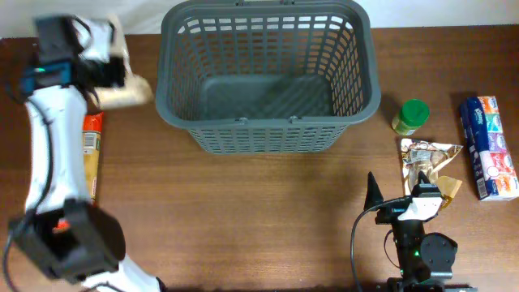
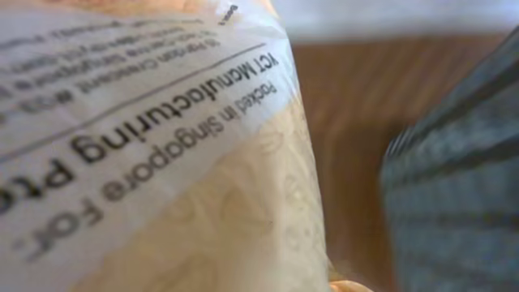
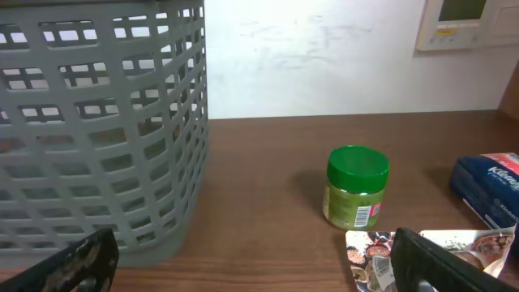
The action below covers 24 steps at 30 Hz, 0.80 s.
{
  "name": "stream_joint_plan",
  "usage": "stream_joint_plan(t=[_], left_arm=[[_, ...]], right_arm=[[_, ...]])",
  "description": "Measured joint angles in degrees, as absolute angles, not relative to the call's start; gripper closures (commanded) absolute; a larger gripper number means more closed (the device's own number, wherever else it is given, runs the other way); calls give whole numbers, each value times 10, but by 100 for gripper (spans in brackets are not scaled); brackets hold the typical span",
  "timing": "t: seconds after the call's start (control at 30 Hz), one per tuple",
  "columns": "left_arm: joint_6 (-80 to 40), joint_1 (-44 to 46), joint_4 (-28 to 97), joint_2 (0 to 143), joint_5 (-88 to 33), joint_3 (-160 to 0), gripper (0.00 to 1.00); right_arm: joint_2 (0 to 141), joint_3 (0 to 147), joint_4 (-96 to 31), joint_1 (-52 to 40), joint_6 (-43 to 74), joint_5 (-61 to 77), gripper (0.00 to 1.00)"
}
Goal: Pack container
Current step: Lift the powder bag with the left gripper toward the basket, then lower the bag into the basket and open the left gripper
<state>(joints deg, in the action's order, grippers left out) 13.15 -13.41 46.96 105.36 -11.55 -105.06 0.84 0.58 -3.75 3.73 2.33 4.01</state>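
Note:
The dark grey slotted basket point(image 1: 268, 73) stands at the back centre, with nothing visible inside; it also shows in the right wrist view point(image 3: 97, 122) and, blurred, in the left wrist view point(image 2: 454, 170). My left gripper point(image 1: 109, 75) is raised left of the basket, shut on a pale plastic bag point(image 1: 126, 91). The bag's printed film covers the left and middle of the left wrist view point(image 2: 162, 146) and hides the fingers. My right gripper point(image 1: 399, 201) is open and empty low at the front right, its fingers at the frame edges in the right wrist view point(image 3: 259, 268).
A green-lidded jar point(image 1: 412, 116) point(image 3: 355, 186), a printed snack packet point(image 1: 426, 162) point(image 3: 381, 251) and a blue tissue pack point(image 1: 489, 146) point(image 3: 486, 191) lie to the right. An orange packet point(image 1: 92, 154) lies at the left under my left arm.

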Motion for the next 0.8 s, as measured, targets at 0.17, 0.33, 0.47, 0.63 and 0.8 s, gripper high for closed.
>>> stream_joint_plan(t=[0.17,0.33,0.47,0.63,0.8], left_arm=[[125,-125,470,973,-116,-1127,98],[144,-76,469,918,-147,-1154,98],[175,-16,469,910,-191,-1154,98],[235,72,469,923,-227,-1154,98],[293,152,467,948,-242,-1154,98]], right_arm=[[8,6,-37,37,23,40,1],[8,6,-37,37,23,40,1],[8,6,-37,37,23,40,1],[8,6,-37,37,23,40,1],[8,6,-37,37,24,40,1]])
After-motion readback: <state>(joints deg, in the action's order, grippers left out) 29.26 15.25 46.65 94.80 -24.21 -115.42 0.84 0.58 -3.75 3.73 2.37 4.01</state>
